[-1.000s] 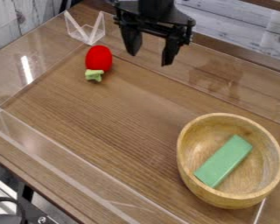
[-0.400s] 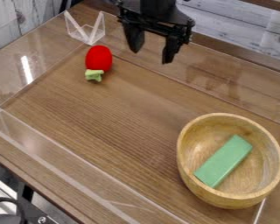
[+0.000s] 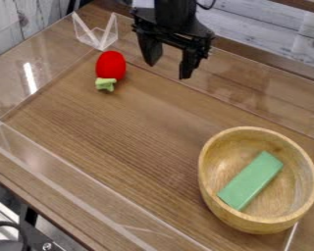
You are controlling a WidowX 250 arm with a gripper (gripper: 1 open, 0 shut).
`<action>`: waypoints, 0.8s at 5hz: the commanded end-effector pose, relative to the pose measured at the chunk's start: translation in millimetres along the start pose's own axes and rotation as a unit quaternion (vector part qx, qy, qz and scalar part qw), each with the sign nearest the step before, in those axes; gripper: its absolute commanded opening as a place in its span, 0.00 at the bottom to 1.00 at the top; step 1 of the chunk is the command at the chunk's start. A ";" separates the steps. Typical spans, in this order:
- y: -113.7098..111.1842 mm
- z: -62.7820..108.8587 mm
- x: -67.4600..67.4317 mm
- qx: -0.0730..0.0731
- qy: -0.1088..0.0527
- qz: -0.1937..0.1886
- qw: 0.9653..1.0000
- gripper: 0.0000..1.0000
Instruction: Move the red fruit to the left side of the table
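The gripper (image 3: 171, 65) hangs at the far side of the table (image 3: 121, 147), pointing straight down, its dark fingers spread wide with nothing between them. Off to its side in the picture, near but not touching, sits the red fruit (image 3: 110, 67), a little strawberry lying on the wood with its pale green leafy stem (image 3: 106, 85) turned toward the camera. It rests near the far corner, close to the clear wall (image 3: 42, 69) that rims the tabletop, and well apart from the wooden bowl (image 3: 258, 180) at the near corner on the other side, where a flat green block (image 3: 251, 180) lies inside.

Now, how will this fruit handle? It looks like a small toy, so it is probably light, and its smooth rounded body may be a bit slippery and inclined to roll or squirt out if pinched off centre. The best hold looks to be across the plump red middle, fingers either side of the widest part, coming down from above. The leafy stem seems too thin and floppy to trust. The nearby wall could crowd the fingers, so a careful line-up over the fruit comes first, then a gentle squeeze should do
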State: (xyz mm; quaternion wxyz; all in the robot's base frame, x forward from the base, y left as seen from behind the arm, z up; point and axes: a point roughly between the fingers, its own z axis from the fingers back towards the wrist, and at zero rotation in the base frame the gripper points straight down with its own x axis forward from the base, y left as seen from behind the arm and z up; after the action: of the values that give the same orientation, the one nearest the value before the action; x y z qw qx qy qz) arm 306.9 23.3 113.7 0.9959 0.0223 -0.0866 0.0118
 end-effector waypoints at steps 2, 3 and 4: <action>1.6 6.7 24.5 -0.025 -0.028 0.023 0.999 1.00; 2.4 -2.5 20.8 -0.029 -0.023 0.029 0.999 1.00; 1.5 -0.2 19.6 -0.042 -0.023 0.024 0.999 1.00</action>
State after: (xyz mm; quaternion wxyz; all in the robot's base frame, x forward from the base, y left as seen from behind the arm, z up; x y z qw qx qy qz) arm 323.8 22.4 105.9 0.9948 -0.0226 -0.0932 0.0333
